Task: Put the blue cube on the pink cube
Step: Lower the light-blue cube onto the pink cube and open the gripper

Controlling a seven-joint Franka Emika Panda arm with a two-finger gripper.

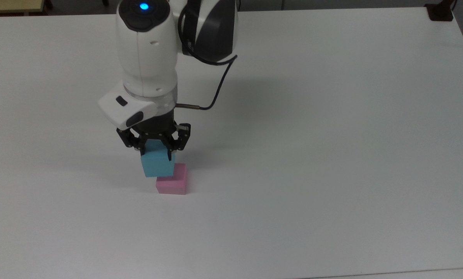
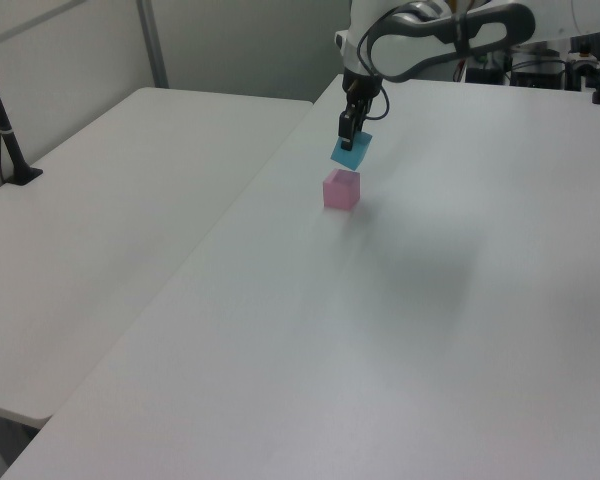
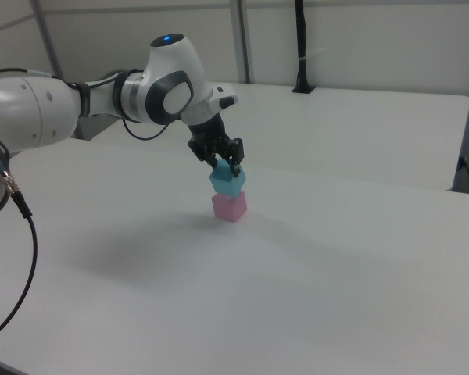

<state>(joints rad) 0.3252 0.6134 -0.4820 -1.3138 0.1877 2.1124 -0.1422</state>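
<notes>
Black two-prong fingers (image 1: 156, 152) clamping small sky-blue foam cube (image 1: 157, 163), tilted, just above small pink foam cube (image 1: 172, 180) on white surface (image 1: 332, 155).

Right view. The white arm (image 3: 78, 98) reaches in from the right view's left, a blue light lit on its upper joint. The gripper (image 3: 223, 166) points downward, its jaws closed against opposite sides of the blue cube (image 3: 228, 180). The blue cube is tilted, one corner lowest, and sits directly above the pink cube (image 3: 230, 206); the two do not touch. The pink cube rests flat on the white desk (image 3: 336, 266). A black cable (image 3: 19, 258) hangs at the right view's left edge. A second white desk (image 3: 375, 117) stands behind, carrying a black post (image 3: 301, 47).
</notes>
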